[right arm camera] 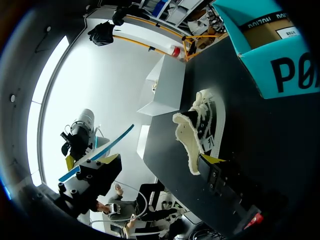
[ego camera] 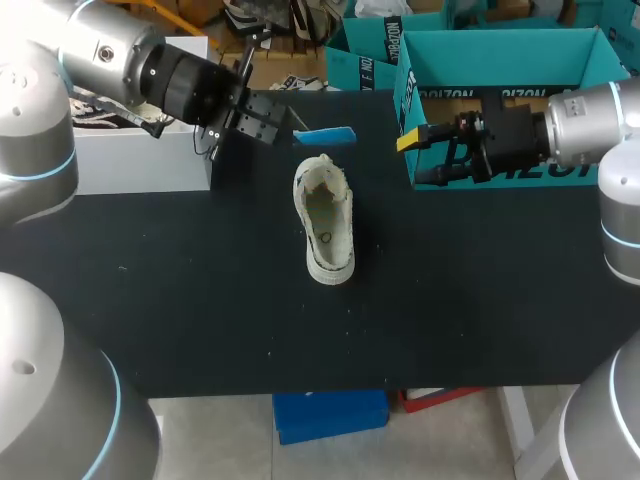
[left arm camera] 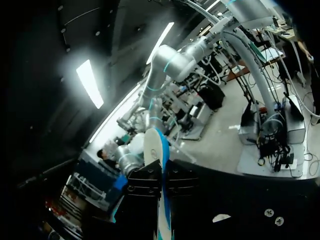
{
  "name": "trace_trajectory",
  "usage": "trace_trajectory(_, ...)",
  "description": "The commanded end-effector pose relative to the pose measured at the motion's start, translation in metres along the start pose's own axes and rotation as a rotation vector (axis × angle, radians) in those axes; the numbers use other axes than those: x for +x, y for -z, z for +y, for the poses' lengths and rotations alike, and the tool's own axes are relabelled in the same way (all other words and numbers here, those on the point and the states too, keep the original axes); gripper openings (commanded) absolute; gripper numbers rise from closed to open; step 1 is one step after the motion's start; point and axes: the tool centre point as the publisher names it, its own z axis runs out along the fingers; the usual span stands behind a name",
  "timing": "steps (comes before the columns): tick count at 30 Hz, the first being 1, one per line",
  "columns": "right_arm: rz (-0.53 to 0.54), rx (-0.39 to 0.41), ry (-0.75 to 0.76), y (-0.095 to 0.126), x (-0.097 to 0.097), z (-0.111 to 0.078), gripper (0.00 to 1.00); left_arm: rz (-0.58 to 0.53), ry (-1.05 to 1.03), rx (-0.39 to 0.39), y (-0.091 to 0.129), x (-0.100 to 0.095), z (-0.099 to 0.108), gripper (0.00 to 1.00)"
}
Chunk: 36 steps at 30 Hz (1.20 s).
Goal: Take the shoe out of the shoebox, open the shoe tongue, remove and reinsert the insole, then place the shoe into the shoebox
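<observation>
A cream low-top shoe (ego camera: 328,222) lies on the black table (ego camera: 200,300), its opening toward the near edge. It also shows in the right wrist view, where the shoe (right arm camera: 200,127) lies just ahead of one yellow fingertip (right arm camera: 212,159). My left gripper (ego camera: 293,127) hangs above the table behind the shoe, shut on the blue insole (ego camera: 326,135). Seen edge-on from the left wrist, the white-and-blue insole (left arm camera: 159,165) is pinched between the black fingers (left arm camera: 137,192). My right gripper (ego camera: 410,138) stands open and empty in front of the teal shoebox (ego camera: 500,60).
A white box (ego camera: 140,160) stands at the table's far left, under my left arm. The teal shoebox (right arm camera: 280,65) is open at the far right. A second teal box (ego camera: 365,50) stands behind it.
</observation>
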Motion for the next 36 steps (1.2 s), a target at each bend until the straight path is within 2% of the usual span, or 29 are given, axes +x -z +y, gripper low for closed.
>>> trace_trajectory(1,0.002,-0.003,0.0,-0.002,-0.001,0.0,1.0,-0.019,-0.058,-0.05,-0.001,0.026,-0.002,0.0)
trace_trajectory(4,0.002,-0.003,0.0,-0.002,-0.001,0.0,1.0,-0.046,-0.085,-0.096,0.001,0.046,0.004,0.0)
trace_trajectory(5,0.002,-0.003,0.0,-0.002,-0.001,0.0,1.0,-0.081,-0.114,-0.079,0.001,0.056,0.005,0.0)
trace_trajectory(7,0.002,-0.003,0.0,-0.002,-0.001,0.0,1.0,-0.07,-0.148,-0.126,0.0,0.069,0.006,0.0)
trace_trajectory(15,0.002,-0.003,0.0,-0.002,-0.001,0.0,1.0,-0.104,-0.32,-0.086,-0.01,0.112,0.015,0.0)
trace_trajectory(18,0.002,-0.003,0.0,-0.002,-0.001,0.0,1.0,-0.098,-0.388,-0.125,-0.012,0.128,0.023,0.0)
trace_trajectory(20,0.002,-0.003,0.0,-0.002,-0.001,0.0,1.0,-0.064,-0.45,-0.191,-0.014,0.14,0.03,0.0)
trace_trajectory(22,0.002,-0.003,0.0,-0.002,-0.001,0.0,1.0,-0.053,-0.488,-0.222,-0.017,0.15,0.034,0.0)
trace_trajectory(27,0.002,-0.003,0.0,-0.002,-0.001,0.0,1.0,0.006,-0.618,-0.294,-0.027,0.167,0.048,0.0)
trace_trajectory(31,0.002,-0.003,0.0,-0.002,-0.001,0.0,1.0,0.017,-0.685,-0.364,-0.031,0.174,0.061,0.0)
trace_trajectory(34,0.002,-0.003,0.0,-0.002,-0.001,0.0,1.0,0.03,-0.709,-0.397,-0.032,0.177,0.079,0.0)
trace_trajectory(36,0.002,-0.003,0.0,-0.002,-0.001,0.0,1.0,0.023,-0.711,-0.393,-0.033,0.177,0.091,0.0)
